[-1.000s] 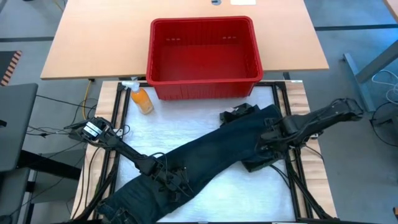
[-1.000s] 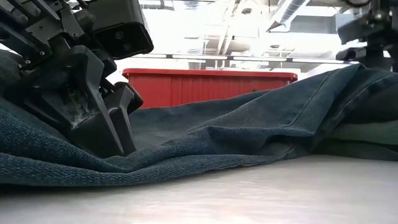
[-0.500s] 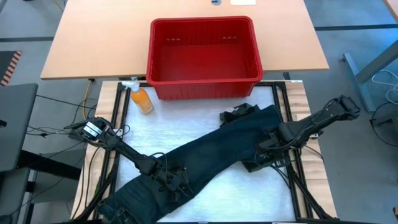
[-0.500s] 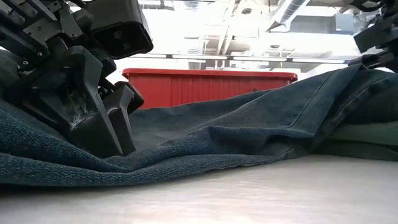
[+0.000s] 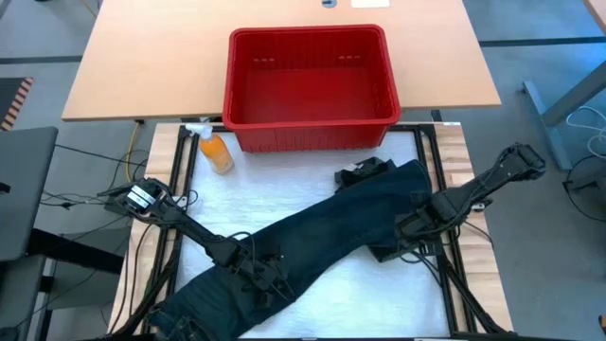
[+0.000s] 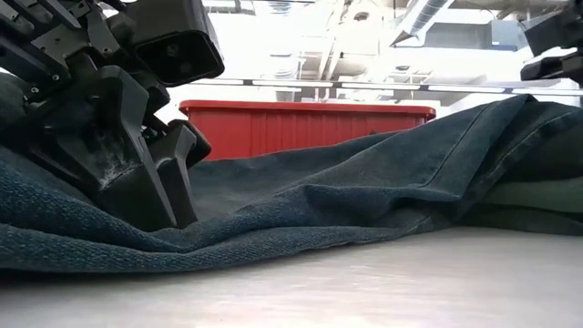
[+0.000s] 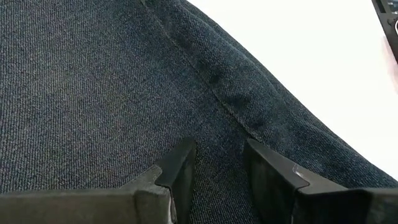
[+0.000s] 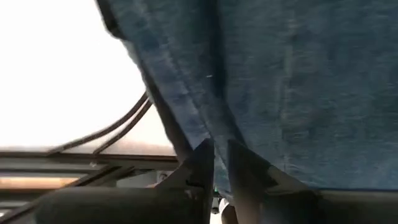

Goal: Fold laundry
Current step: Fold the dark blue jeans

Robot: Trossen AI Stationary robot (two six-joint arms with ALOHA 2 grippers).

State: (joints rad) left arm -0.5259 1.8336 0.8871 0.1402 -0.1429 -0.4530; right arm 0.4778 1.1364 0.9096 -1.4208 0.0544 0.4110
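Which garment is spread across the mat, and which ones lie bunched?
The blue denim one stretches diagonally between both grippers; the black piece and the green one lie bunched at its right end.

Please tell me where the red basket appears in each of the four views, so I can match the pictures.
High view: red basket at top centre, behind the white mat.
Low view: its red wall in the middle distance, behind the blue jeans.
Left wrist view: not in it.
Right wrist view: not in it.
Shared landmark: the jeans appear in all four views.
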